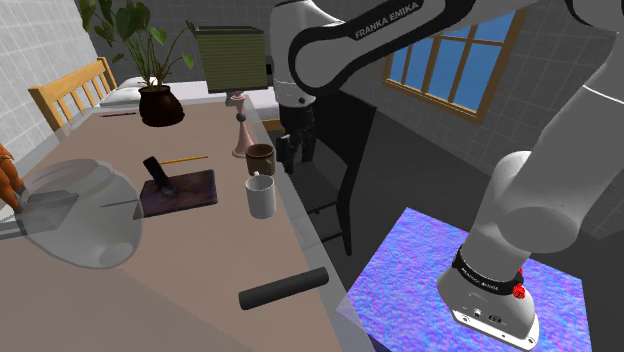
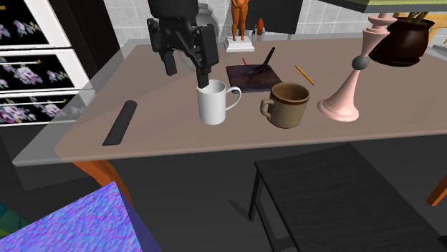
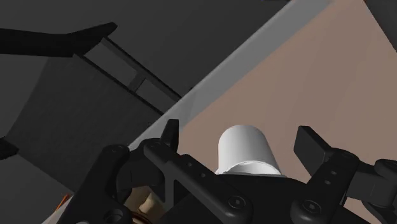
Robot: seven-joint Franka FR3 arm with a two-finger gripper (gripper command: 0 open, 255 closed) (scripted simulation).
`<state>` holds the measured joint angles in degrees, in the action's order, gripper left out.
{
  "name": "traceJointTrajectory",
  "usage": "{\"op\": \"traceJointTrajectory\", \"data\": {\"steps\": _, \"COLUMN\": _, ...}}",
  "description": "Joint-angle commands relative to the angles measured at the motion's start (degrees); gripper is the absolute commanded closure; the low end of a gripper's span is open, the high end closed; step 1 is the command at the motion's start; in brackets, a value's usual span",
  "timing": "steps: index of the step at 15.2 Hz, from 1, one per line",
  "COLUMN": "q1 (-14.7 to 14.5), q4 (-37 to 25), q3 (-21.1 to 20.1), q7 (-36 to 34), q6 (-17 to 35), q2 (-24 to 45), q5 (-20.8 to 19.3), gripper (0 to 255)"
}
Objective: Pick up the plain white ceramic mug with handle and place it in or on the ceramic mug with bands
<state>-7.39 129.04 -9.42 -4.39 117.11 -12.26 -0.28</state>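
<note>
The gripper (image 2: 187,77) hangs wide open just above the white mug (image 2: 215,104) and holds nothing. In the wrist view the mug sits between the two fingers (image 3: 170,133) with a gap on either side. The mug stands upright on the desk (image 2: 165,136), near the desk's near edge in the second exterior view. It is just left of the brown banded mug (image 2: 289,105), with its handle turned toward that mug.

The step in hand looks like the descent to grasp. It should go best if the fingers straddle the mug's body clear of the handle and close only once they are well below the rim. The lift then needs enough height to clear the brown mug's rim, since the two stand close together.

Just right of the brown mug, a tall pink candlestick (image 2: 349,87) could be knocked during the carry. A dark mat (image 2: 251,77) and a pencil (image 2: 305,74) lie farther back, and a black roll (image 2: 119,122) lies to the left. None of these blocks the way.
</note>
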Motion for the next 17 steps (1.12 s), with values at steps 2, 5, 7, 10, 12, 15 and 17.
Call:
{"op": "traceJointTrajectory", "data": {"steps": 2, "q1": -0.78, "q4": -3.36, "q3": -1.32, "q7": -0.9, "q6": 3.4, "q2": 6.08, "q5": -0.74, "gripper": 0}}
{"op": "traceJointTrajectory", "data": {"steps": 5, "q1": -1.59, "q4": -7.25, "q3": -2.4, "q7": -1.77, "q6": 6.0, "q2": 11.98, "q5": -1.87, "gripper": 0}}
{"op": "traceJointTrajectory", "data": {"steps": 7, "q1": -2.23, "q4": -10.15, "q3": -3.0, "q7": -2.39, "q6": 7.42, "q2": 15.94, "q5": -2.82, "gripper": 0}}
{"op": "traceJointTrajectory", "data": {"steps": 10, "q1": -3.14, "q4": -14.0, "q3": -3.58, "q7": -3.14, "q6": 8.79, "q2": 20.76, "q5": -4.12, "gripper": 0}}
{"op": "traceJointTrajectory", "data": {"steps": 12, "q1": -3.18, "q4": -13.39, "q3": -3.5, "q7": -3.32, "q6": 10.17, "q2": 21.54, "q5": -4.4, "gripper": 0}}
{"op": "traceJointTrajectory", "data": {"steps": 15, "q1": -3.23, "q4": -12.57, "q3": -3.39, "q7": -3.63, "q6": 12.2, "q2": 22.8, "q5": -4.86, "gripper": 0}}
{"op": "traceJointTrajectory", "data": {"steps": 17, "q1": -3.29, "q4": -11.96, "q3": -3.27, "q7": -3.92, "q6": 13.93, "q2": 23.95, "q5": -5.29, "gripper": 0}}
